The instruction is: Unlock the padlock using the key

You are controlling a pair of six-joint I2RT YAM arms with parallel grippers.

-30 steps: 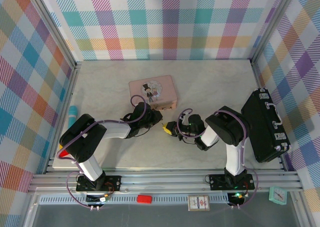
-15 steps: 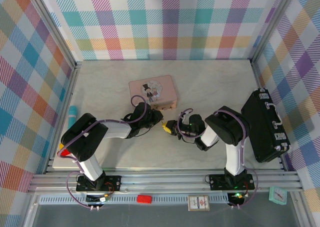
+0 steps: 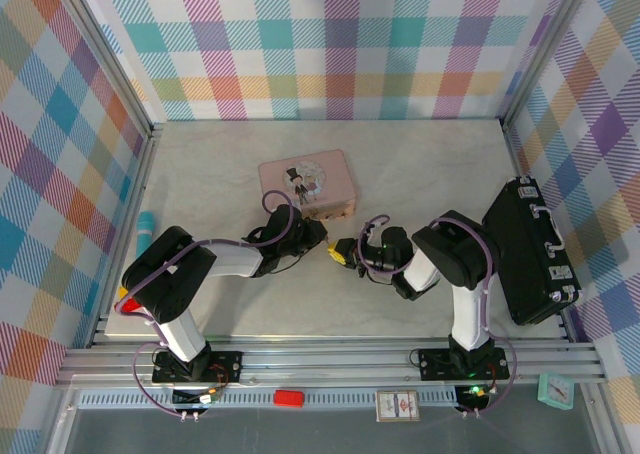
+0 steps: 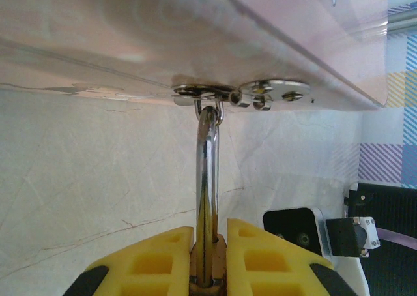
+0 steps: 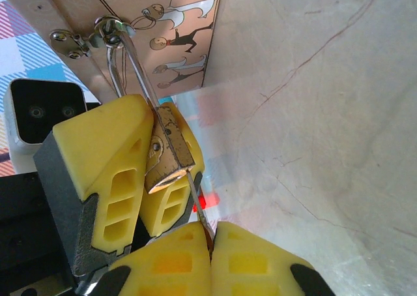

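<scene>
"Yellow foam came first on my right wrist camera: the right gripper (image 5: 212,238) had its two pads pressed flat together on the small, thin, dark grey metal key (image 5: 197,201), and the blade stood up out of them."

"Where did the tip end?"

"At the lower end of the tiny brass-gold padlock (image 5: 171,143). I could not tell whether it sat inside the keyway or only touched the face."

"And who held the lock?"

"The left gripper (image 4: 208,238). Its yellow pads were clamped on the brass body from both sides, with nothing but that body between them. From above, I saw the two grippers nose to nose in the middle of the pale marble-look table (image 3: 430,174), just in front of the tin."

"What about the thin silver U-shaped shackle (image 4: 207,159)?"

"It ran straight up from the body and passed through a ring on the metal latch plate (image 4: 260,90), which was fixed to the front wall of the flat pink tin (image 3: 335,174). So the padlock hung on the tin, between it and the two grippers."

"Anything farther out?"

"A black case (image 3: 530,244) with metal clasps lay along the right edge, well apart from the lock. A teal-capped cylinder (image 3: 145,224) lay by the left edge. Pastel plaid walls (image 3: 320,44) closed the table in behind and on both sides."
</scene>
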